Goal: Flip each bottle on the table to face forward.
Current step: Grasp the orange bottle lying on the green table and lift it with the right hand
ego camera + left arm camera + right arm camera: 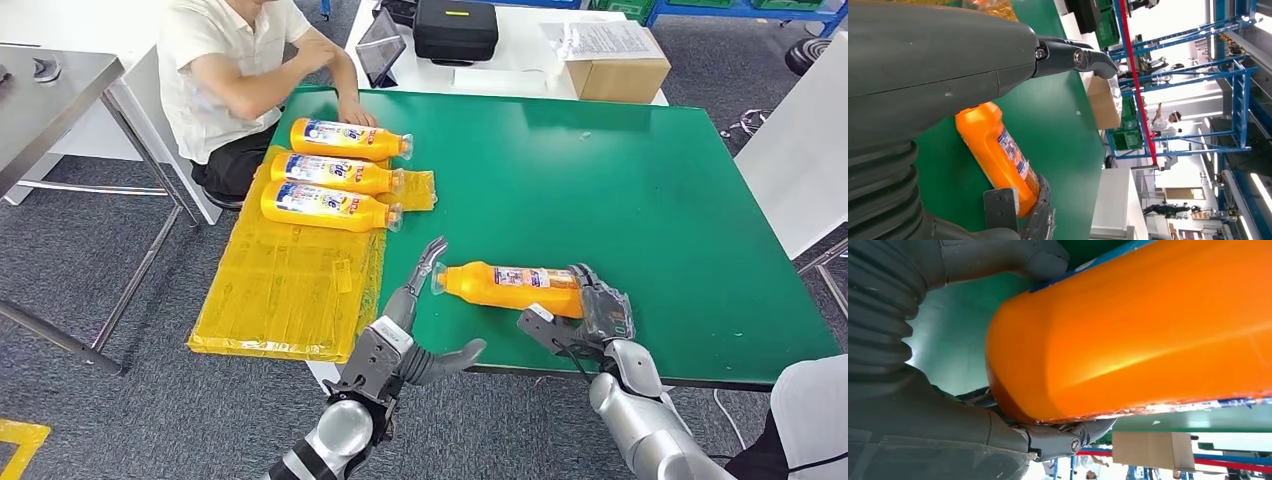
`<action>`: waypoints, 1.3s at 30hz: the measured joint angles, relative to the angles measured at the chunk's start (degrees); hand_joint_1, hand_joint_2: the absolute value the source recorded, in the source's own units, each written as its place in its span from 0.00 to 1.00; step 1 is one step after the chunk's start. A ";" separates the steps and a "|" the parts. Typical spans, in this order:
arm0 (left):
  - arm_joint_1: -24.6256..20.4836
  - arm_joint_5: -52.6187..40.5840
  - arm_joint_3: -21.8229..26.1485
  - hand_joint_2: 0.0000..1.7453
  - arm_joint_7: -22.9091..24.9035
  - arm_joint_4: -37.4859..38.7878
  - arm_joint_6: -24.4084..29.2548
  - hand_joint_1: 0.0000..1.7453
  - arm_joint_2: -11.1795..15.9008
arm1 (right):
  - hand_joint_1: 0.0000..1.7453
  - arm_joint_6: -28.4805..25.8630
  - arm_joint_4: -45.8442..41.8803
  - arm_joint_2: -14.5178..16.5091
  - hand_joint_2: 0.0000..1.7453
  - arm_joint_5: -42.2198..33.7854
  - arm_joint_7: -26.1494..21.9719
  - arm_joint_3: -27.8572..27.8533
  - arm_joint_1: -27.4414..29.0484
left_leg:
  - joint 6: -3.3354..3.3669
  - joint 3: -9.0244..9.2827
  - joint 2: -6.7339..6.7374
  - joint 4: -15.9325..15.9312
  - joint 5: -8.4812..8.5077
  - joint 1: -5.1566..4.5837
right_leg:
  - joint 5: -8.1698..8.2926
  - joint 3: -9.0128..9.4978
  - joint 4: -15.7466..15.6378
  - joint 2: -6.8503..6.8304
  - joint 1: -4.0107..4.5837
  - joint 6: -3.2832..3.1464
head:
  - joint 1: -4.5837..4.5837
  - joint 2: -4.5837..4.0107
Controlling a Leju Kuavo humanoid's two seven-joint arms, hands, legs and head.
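An orange bottle [510, 287] lies on its side near the front edge of the green table [620, 170], cap pointing left, a strip of label showing on top. My right hand [585, 315] grips its base end; in the right wrist view the bottle [1128, 335] sits between thumb and fingers [1058, 440]. Just beside the cap, my left hand [420, 300] is open, its fingers stretched out and holding nothing. The left wrist view shows the same bottle [998, 155] lying past that hand's fingers [1073, 56]. Three more orange bottles [335, 172] lie label-up at the table's left.
Those three bottles rest on a yellow plastic sheet [285, 290] that hangs over the table's left edge. A person [235, 75] sits at the far left corner, one hand on the table by the farthest bottle. A white table behind carries a cardboard box [615, 70] and a black case [455, 28].
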 joint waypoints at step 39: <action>12.27 15.03 9.44 1.00 -14.29 -13.87 6.93 0.00 2.12 | 1.00 -0.53 -13.76 7.03 1.00 -33.10 -18.13 -7.99 10.67 | -0.03 -0.88 -0.23 -0.01 -0.01 0.06 | -0.07 -0.67 0.06 -0.07 0.06 0.00 | -0.01 0.00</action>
